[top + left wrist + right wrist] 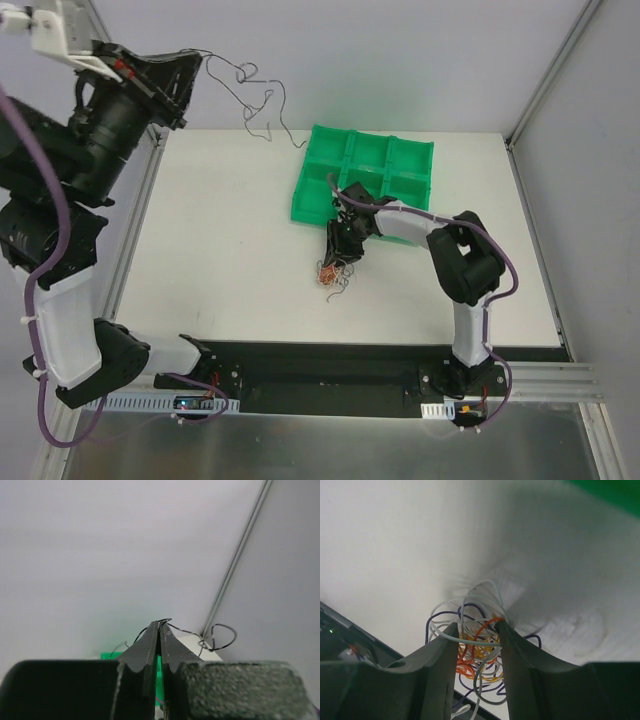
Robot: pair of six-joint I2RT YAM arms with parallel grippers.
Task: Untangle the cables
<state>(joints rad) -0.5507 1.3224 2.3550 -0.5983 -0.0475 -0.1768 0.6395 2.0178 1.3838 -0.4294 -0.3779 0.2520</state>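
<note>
Low among the cables (pixel 328 272), right gripper (pixel 476 630)

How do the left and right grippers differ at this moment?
The left gripper is raised off the table at far left; the right gripper is low over it. The left gripper is shut on a single black wire; the right gripper's jaws stand apart astride the coloured tangle. Both have wires between their jaws.

Your right pincer (pixel 476 630) straddles the tangled cables (pixel 472 662) (orange, white, dark), jaws apart, on the white worktop (pixel 395 555).
</note>
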